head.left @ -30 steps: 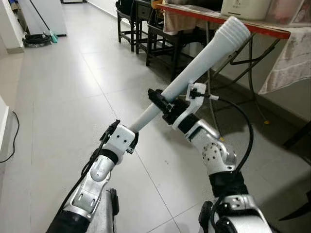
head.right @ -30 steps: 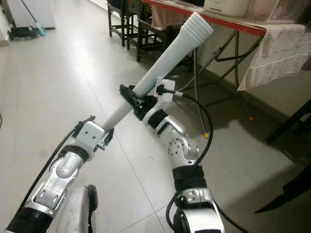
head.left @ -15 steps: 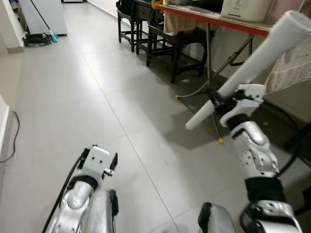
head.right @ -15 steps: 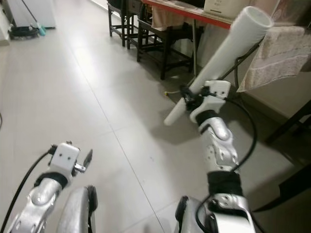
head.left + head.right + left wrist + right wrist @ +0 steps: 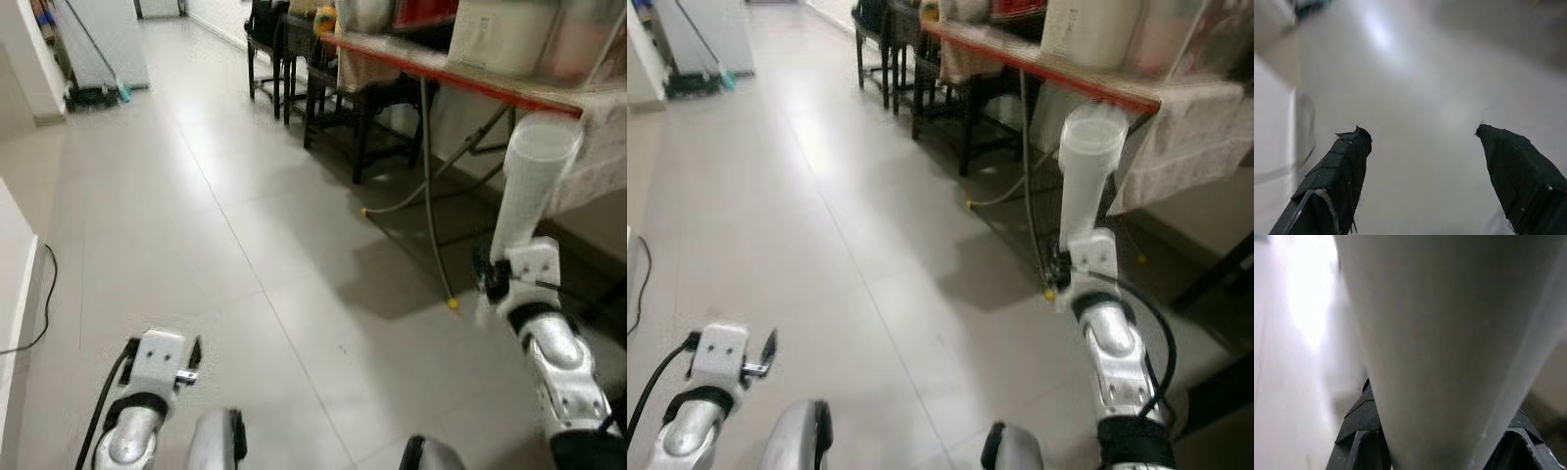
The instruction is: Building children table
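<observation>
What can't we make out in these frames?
- White table leg: lower end hidden behind the right gripper in both eye views.
- Right wrist view: the leg covers the floor ahead and the inner faces of the fingers.
- Items on the red-edged table: blurred and cut off by the top edge.

I see a plain white table leg (image 5: 527,186), no pattern, in my right gripper (image 5: 1440,440) with black fingers. Left gripper (image 5: 1422,142) fingers black too. Arms silver with white wrist blocks. Floor (image 5: 196,215) pale grey tiles, glossy. Long table (image 5: 441,69) has a red edge; chairs (image 5: 323,88) under it dark. Cloth (image 5: 1185,147) off-white.
</observation>
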